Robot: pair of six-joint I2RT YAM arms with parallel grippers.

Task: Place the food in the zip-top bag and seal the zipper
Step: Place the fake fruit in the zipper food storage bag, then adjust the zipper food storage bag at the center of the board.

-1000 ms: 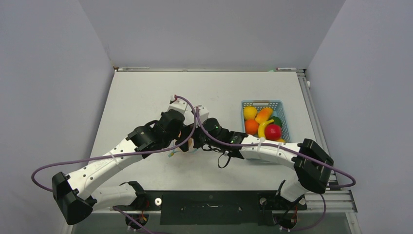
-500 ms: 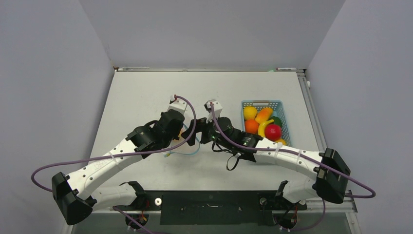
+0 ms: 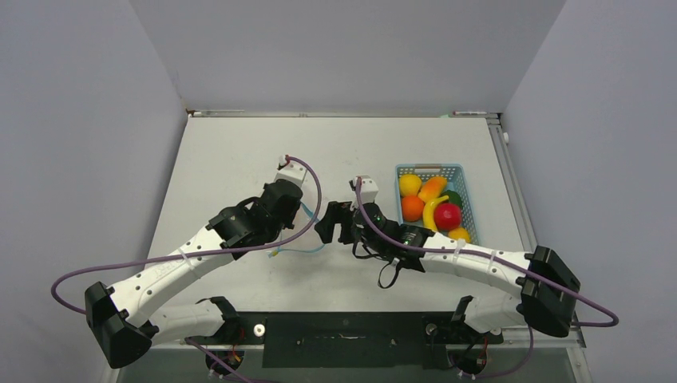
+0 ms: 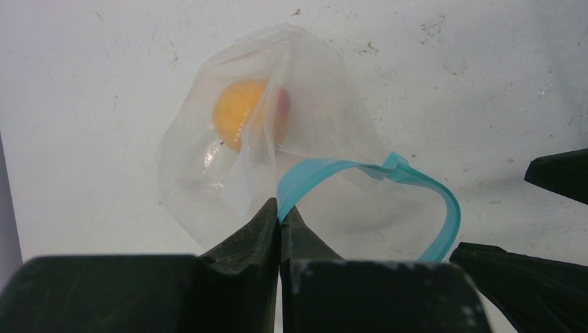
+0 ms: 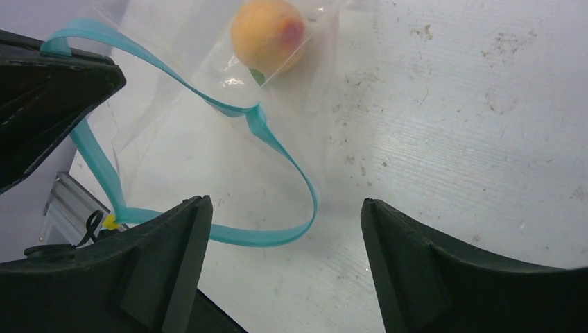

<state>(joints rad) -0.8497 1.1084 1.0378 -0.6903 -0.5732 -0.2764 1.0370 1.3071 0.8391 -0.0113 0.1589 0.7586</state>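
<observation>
Left wrist view: a clear, crinkly plastic zip-top bag (image 4: 326, 139) is seen lying on the scuffed white table (image 4: 485, 69). It fills the middle of the frame. One round orange-yellow plastic fruit (image 4: 243, 111) is enclosed in it at the upper left. The thin light blue plastic zipper (image 4: 416, 182) is arched up off the surface in a loop, so the bag's mouth is held agape. One side of that strip is pinched between the closed fingers of the left gripper (image 4: 279, 211) at the bottom centre.

In the right wrist view the right gripper (image 5: 283, 205) is shown with its jaws spread wide, one at the lower left and one at the lower right, and nothing is clamped between them. The lower curve of the zipper loop is framed between the two fingers. Whether it touches the left-hand one cannot be told.

In the top external view the bag is placed at the middle of the table, between the two gripper heads and largely hidden by them. It lies well apart from every table edge. White surface is seen running from the grippers to the far edge at the top and to the left edge. A light blue mesh basket (image 3: 429, 169) is set at the right of the frame, near the table's right edge. The remaining plastic food (image 3: 447, 215) is kept in it: yellow, orange, red and green pieces and a banana.
</observation>
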